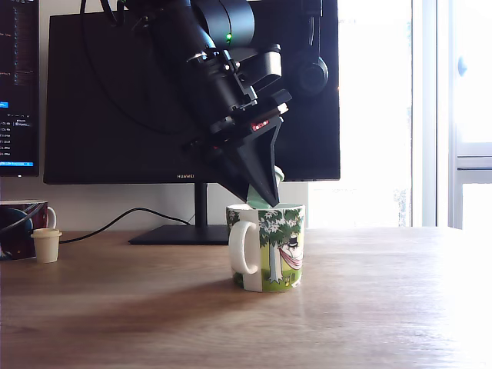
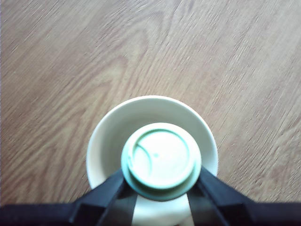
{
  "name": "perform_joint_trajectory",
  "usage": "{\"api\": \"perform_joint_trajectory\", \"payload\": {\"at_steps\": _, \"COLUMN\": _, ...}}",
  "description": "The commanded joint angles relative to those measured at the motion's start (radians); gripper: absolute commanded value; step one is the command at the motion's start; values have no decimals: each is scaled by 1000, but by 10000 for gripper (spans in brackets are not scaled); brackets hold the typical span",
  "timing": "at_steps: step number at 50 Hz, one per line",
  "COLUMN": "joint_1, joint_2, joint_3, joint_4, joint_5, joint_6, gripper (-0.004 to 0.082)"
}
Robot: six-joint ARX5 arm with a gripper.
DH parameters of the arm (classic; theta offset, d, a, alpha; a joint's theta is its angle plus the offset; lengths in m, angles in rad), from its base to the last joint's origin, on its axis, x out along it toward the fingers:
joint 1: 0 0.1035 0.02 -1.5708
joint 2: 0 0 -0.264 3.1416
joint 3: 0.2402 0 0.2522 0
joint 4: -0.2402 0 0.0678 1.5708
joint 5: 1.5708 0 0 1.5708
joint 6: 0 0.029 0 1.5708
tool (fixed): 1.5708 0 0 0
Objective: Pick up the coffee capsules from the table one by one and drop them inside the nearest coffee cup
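Note:
My black gripper hangs just over the mouth of a white mug printed with a tree scene, which stands mid-table. It is shut on a mint-green coffee capsule, whose round face shows between the two fingers directly above the mug's open rim. In the exterior view only a sliver of the green capsule peeks out beside the fingertips. A cream-beige capsule stands on the wood-grain table at the exterior view's far left.
A dark mug sits at the exterior view's left edge, right behind the beige capsule. A black monitor on a stand rises behind the white mug, with a cable trailing left. A bright window fills the right.

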Motion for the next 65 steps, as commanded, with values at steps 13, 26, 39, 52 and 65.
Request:
{"api": "perform_joint_trajectory", "payload": {"at_steps": 13, "joint_1": 6, "joint_2": 3, "joint_3": 5, "joint_4": -31, "joint_5": -10, "joint_6": -3, "gripper": 772}}
{"api": "perform_joint_trajectory", "payload": {"at_steps": 26, "joint_1": 6, "joint_2": -12, "joint_3": 6, "joint_4": -4, "joint_5": -10, "joint_6": -3, "gripper": 760}}
{"api": "perform_joint_trajectory", "payload": {"at_steps": 39, "joint_1": 6, "joint_2": -98, "joint_3": 6, "joint_4": 8, "joint_5": -10, "joint_6": 3, "gripper": 469}}
{"api": "perform_joint_trajectory", "payload": {"at_steps": 52, "joint_1": 26, "joint_2": -174, "joint_3": 6, "joint_4": 26, "joint_5": -10, "joint_6": 12, "gripper": -21}}
{"api": "perform_joint_trajectory", "payload": {"at_steps": 65, "joint_1": 68, "joint_2": -231, "joint_3": -53, "joint_4": 105, "joint_5": 15, "joint_6": -7, "gripper": -21}}
